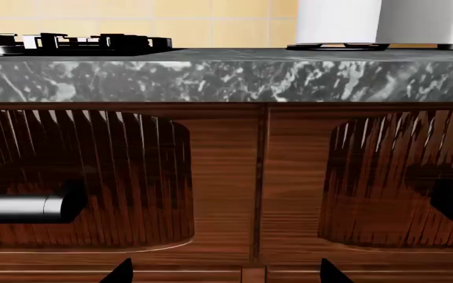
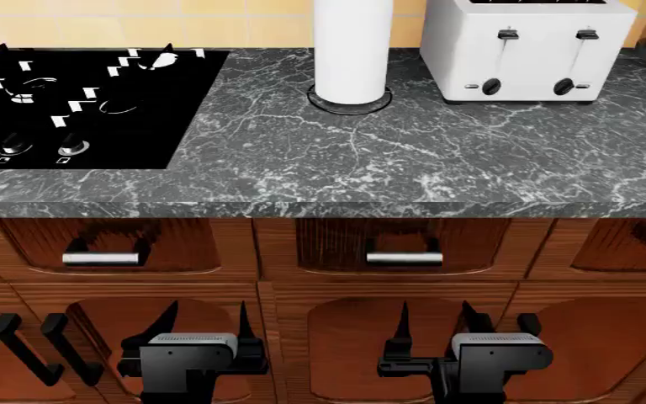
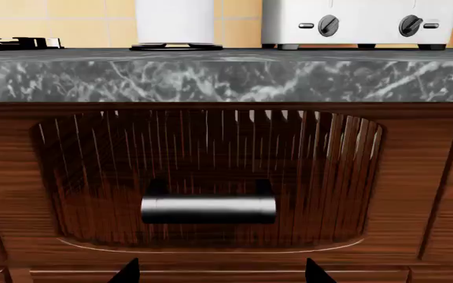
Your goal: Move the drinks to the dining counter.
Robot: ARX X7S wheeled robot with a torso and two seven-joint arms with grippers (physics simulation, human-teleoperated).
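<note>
Hanging low before the drawers, left end effector [image 2: 205, 324] and right end effector [image 2: 436, 324] both sit spread apart, empty. Beyond, the dark marble surface [image 2: 413, 160] carries a cooktop, a paper towel roll and a toaster [image 2: 531, 50]; no bottles visible, so turning blind risks clipping cabinets.

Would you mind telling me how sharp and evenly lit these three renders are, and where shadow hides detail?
Head view: sharp and evenly lit, no glare on the marble counter; the toaster is crisp. Left wrist view: the drawer recess is deeply shadowed, its handle half lost. Right wrist view: the recess around the drawer handle is dark, with a bright highlight along the bar. No blur in any view.
</note>
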